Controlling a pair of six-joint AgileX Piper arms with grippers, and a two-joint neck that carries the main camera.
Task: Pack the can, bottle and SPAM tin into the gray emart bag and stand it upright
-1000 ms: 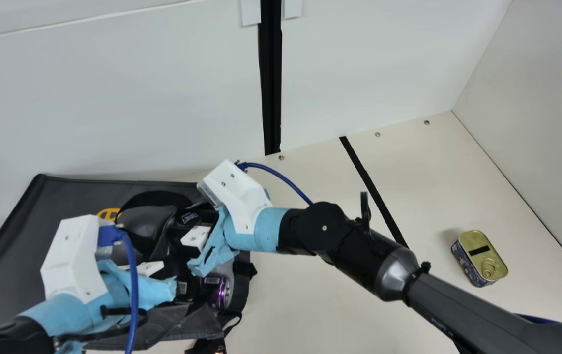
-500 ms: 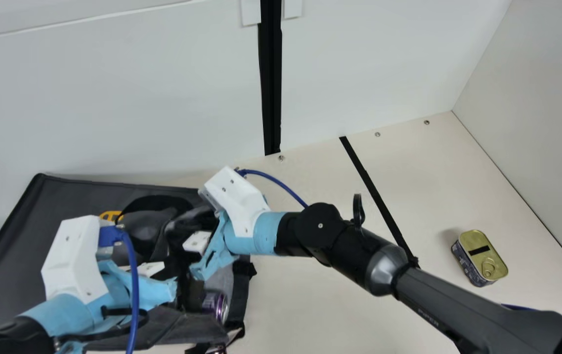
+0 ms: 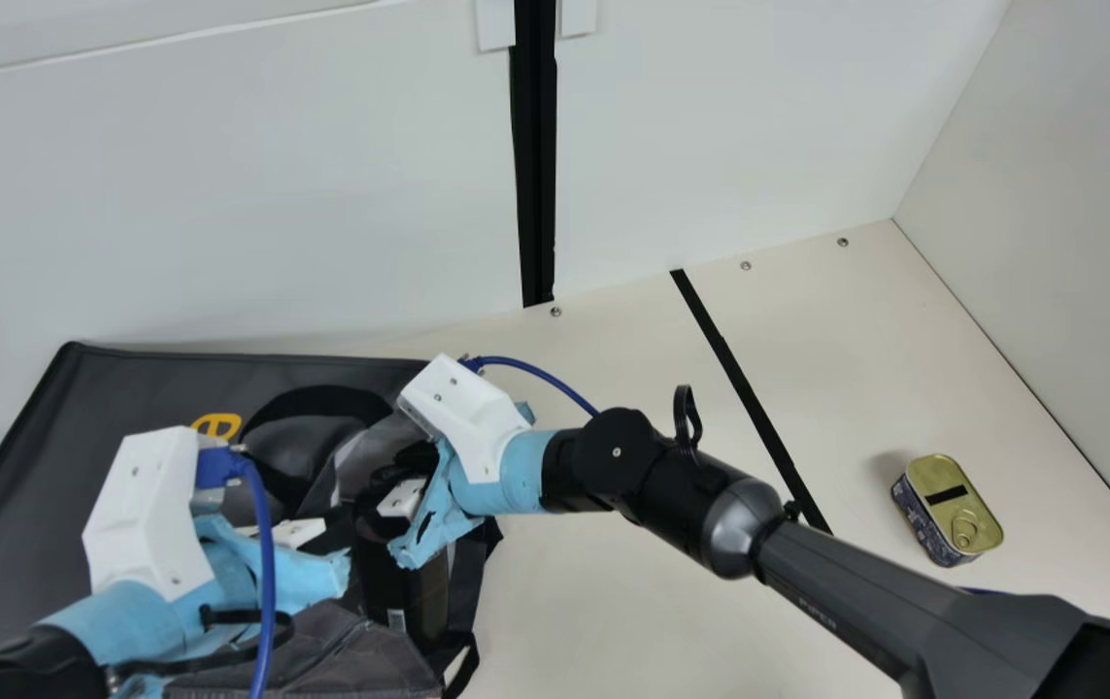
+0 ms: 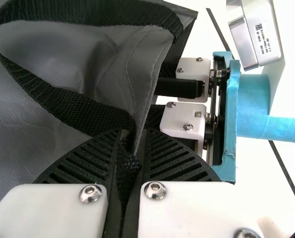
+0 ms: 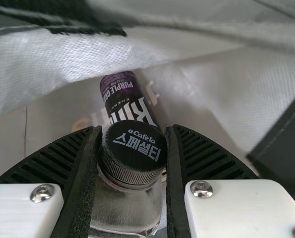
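- Gray emart bag (image 3: pixel 156 383): lying down; you have yet to stand it upright. Your left gripper (image 4: pixel 133 144) pinches its black handle (image 4: pixel 78 106).
- Bottle (image 5: pixel 125 210): pinched about its cap (image 5: pixel 135 151) by your right gripper (image 5: pixel 132 131), part-packed at the mouth.
- Can (image 5: pixel 125 99): packed; your right wrist view gives the interior.
- SPAM tin (image 3: pixel 953 510): unpacked, well apart on your table (image 3: pixel 613 602), per main view.

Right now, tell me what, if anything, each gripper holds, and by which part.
The left gripper holds the bag by its strap; the right gripper, the bottle by its capped end.
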